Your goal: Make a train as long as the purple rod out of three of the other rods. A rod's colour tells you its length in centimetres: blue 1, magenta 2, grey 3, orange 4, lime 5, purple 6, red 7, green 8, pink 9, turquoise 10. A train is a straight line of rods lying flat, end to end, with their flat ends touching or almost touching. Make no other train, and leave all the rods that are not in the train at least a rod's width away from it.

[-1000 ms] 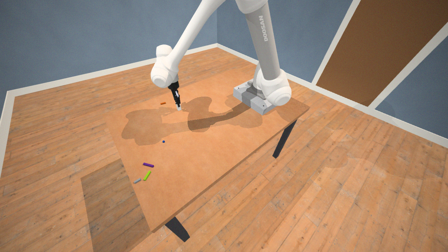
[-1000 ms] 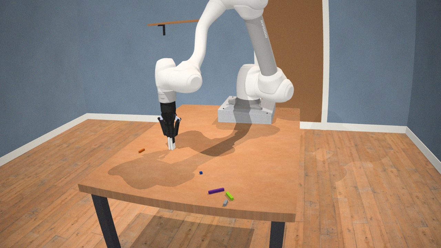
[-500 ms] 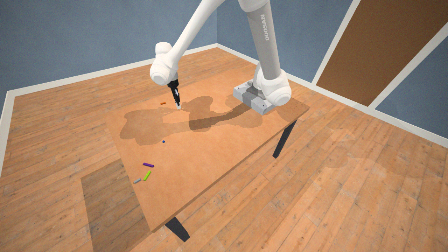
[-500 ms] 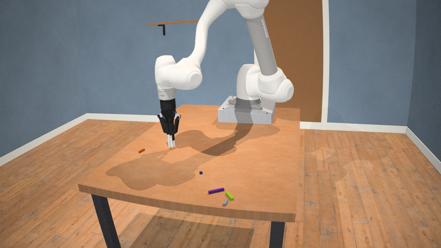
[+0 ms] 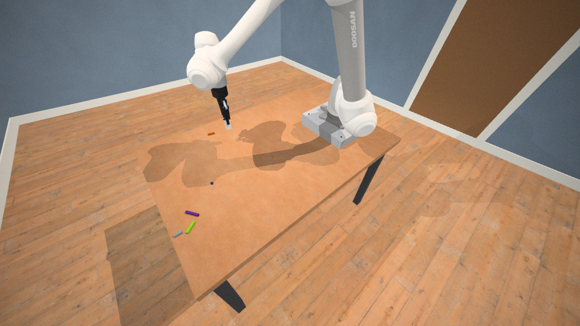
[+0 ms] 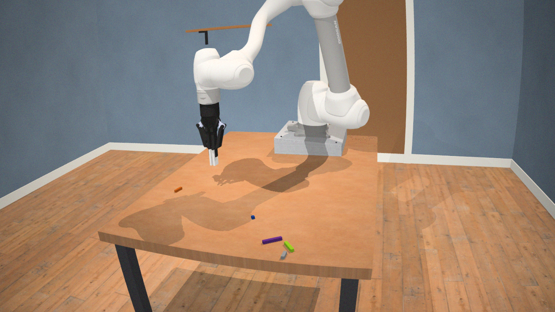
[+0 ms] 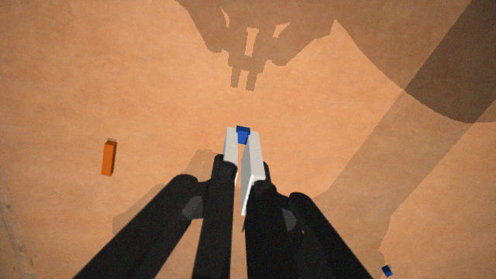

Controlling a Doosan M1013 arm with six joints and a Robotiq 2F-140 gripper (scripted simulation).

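Blue walls rise over a plank floor, and a brown door fills the upper right of the top view. I can read DOOSAN down the grey part of the arm, in the top and exterior views alike.

I count six rods: two blue and one each of orange, purple, lime and grey. One of the blues, the held rod, is clenched between the pale fingertips of the claw, raised off the bench.

The other blue, the loose cube, sits on the bench, at the lower right of the wrist view. The orange rod lies on its own, left of the claw in all three views.

Towards the lower left of the top view, the purple rod lies near the lime rod, with the grey rod just beside the lime one. Those three point different ways, so no train of three stands there.
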